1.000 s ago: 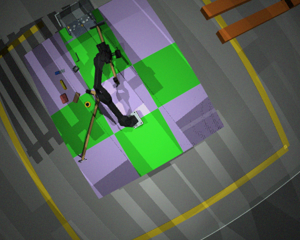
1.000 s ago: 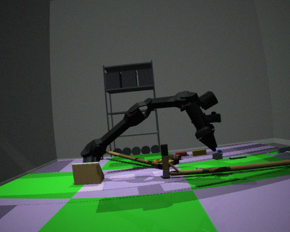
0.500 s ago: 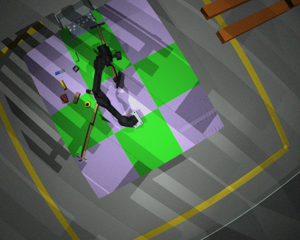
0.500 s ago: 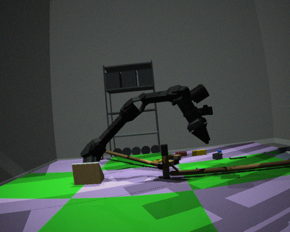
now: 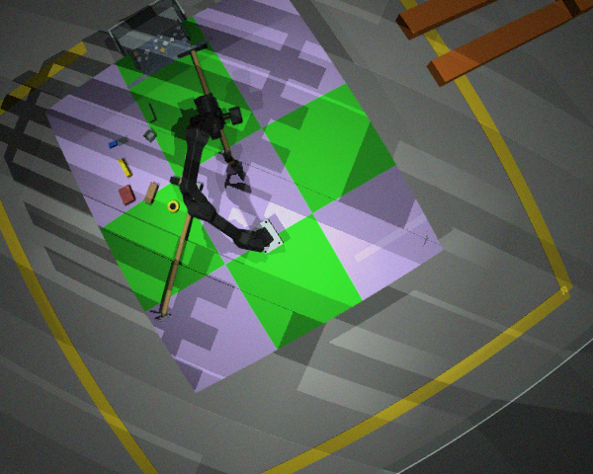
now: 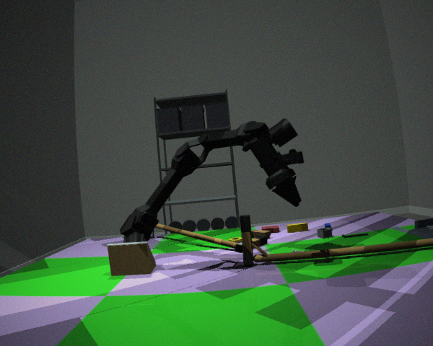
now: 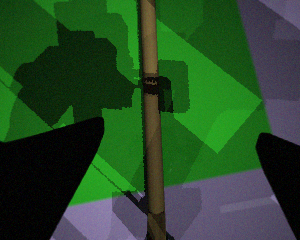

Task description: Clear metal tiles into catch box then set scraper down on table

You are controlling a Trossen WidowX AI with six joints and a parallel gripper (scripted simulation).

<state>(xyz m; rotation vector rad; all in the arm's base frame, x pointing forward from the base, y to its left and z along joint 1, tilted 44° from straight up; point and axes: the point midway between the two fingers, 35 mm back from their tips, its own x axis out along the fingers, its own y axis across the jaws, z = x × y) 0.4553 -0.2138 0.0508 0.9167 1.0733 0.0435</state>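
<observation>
The long scraper (image 5: 200, 73) (image 6: 343, 251) (image 7: 152, 130) lies on the checkered table, its wide dark head beside the steel bench plate (image 5: 165, 59). Several small pale and orange tiles (image 5: 164, 42) show at the plate and the catch box (image 5: 139, 17) in the top view; which of them lie inside the box I cannot tell. My gripper (image 6: 297, 203) (image 7: 178, 132) is open and empty, pointing down above the scraper handle. In the wrist view the handle runs below and between the fingers. In the top view the arm hides part of the handle.
A second long-handled tool (image 5: 177, 260) (image 6: 198, 236) lies nearer the arm's base. A yellow ring (image 5: 172, 205), brown block (image 5: 151, 193), red block (image 5: 127, 194), yellow block (image 5: 125, 167), blue piece (image 5: 113, 144) and grey block (image 5: 149, 135) lie to one side. A black-ended post (image 6: 246, 240) stands by the scraper's near end.
</observation>
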